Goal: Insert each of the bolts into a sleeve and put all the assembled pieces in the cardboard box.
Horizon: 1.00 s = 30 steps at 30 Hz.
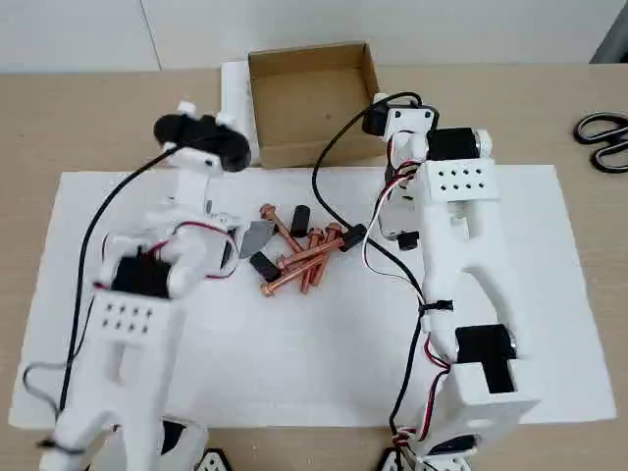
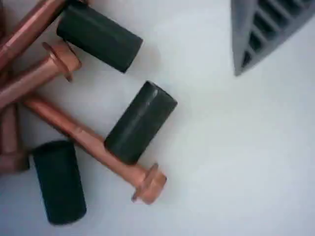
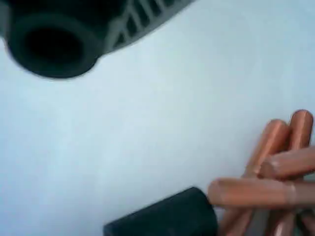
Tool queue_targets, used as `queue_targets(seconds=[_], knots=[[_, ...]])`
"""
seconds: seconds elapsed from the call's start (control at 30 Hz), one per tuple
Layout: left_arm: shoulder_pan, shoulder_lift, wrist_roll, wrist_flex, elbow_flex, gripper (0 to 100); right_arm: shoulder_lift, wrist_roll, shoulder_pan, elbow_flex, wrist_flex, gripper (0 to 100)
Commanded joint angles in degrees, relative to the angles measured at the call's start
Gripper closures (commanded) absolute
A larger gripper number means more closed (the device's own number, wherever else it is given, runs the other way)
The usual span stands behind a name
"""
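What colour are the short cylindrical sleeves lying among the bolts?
Black; the short cylindrical sleeves show best in the left wrist view, beside copper-coloured bolts.

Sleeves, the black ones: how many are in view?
4 sleeves. Three lie among the bolts: one, another, a third; the fourth is in the right gripper. More may be hidden.

Copper bolts (image 1: 306, 257) lie heaped at the middle of the table (image 1: 78, 118), black sleeves (image 1: 300, 220) loose among them. One sleeve (image 3: 51, 44) is held above. The open box (image 1: 309, 108) stands near the far edge.
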Motion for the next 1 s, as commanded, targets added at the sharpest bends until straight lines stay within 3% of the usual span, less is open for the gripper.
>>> queue_targets(seconds=[0.0,0.13,0.43,0.6,0.67,0.73,0.97], knots=[[1.8,11.3,0.6,7.0,-11.6,69,-3.6,0.5,0.2,-0.6,0.0,99.4],[4.6,16.2,-2.7,18.1,-18.5,69,-3.6,0.4,0.4,-0.6,0.0,99.4],[8.4,20.4,-31.8,26.3,-18.9,69,-3.6,0.5,0.4,-0.6,-0.1,99.4],[8.2,22.3,-35.3,24.1,-18.9,69,-3.6,0.5,0.4,-0.6,-0.1,99.4],[8.0,24.1,-31.7,21.6,-18.9,69,-3.6,0.5,0.4,-0.6,-0.1,99.4],[8.0,25.3,-23.6,18.6,-19.0,69,-3.6,0.5,0.4,-0.6,-0.1,99.3],[9.8,26.5,17.3,15.8,-21.1,69,-3.6,0.5,0.4,-0.6,-0.1,99.3]])
